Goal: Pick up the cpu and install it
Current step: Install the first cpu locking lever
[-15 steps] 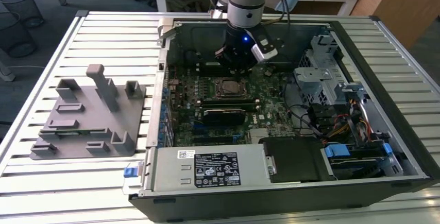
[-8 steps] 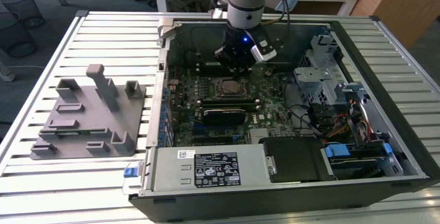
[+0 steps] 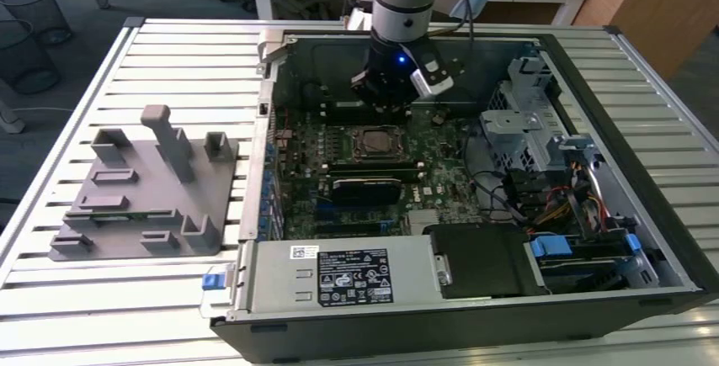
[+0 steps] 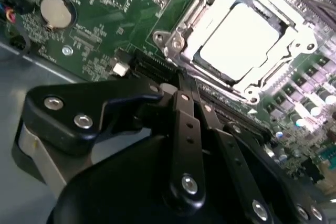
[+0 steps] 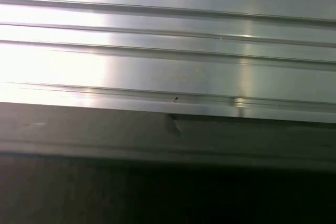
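Second wrist view puts the cpu [image 4: 237,36] lying flat and square inside the socket frame [image 4: 176,43] on the motherboard [image 4: 105,14], its bright metal top clear of the arm, so the placing looks done; whether the frame is latched over it I cannot tell. From the exterior view, the gripper [image 3: 388,97] hangs inside the computer case [image 3: 629,172], just above and beyond the socket, and it appears to carry nothing, though I cannot tell if it is spread or closed.

glossy metal cpu [image 4: 239,38], matt black hand [image 4: 173,85].
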Robot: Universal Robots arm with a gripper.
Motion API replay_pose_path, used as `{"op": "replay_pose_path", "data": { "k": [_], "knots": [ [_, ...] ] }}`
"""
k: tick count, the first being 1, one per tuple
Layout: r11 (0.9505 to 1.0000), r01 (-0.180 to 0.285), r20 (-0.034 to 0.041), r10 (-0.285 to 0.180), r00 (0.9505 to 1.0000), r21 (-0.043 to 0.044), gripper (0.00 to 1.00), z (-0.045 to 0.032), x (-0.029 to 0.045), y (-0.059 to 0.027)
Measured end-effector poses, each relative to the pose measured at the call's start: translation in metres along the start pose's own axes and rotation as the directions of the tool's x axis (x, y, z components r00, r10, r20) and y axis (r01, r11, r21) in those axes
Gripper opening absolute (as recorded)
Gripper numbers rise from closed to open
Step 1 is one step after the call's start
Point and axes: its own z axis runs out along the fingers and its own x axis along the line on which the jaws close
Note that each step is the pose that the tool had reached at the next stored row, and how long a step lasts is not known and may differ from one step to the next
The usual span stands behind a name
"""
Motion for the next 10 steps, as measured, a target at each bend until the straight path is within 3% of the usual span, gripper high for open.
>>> {"op": "replay_pose_path", "data": {
  "k": [10],
  "knots": [
    [1.0,0.0,-0.0001,0.0,1.0,-0.0001,0.11,-0.0006,0.0003,-0.007]
  ]
}}
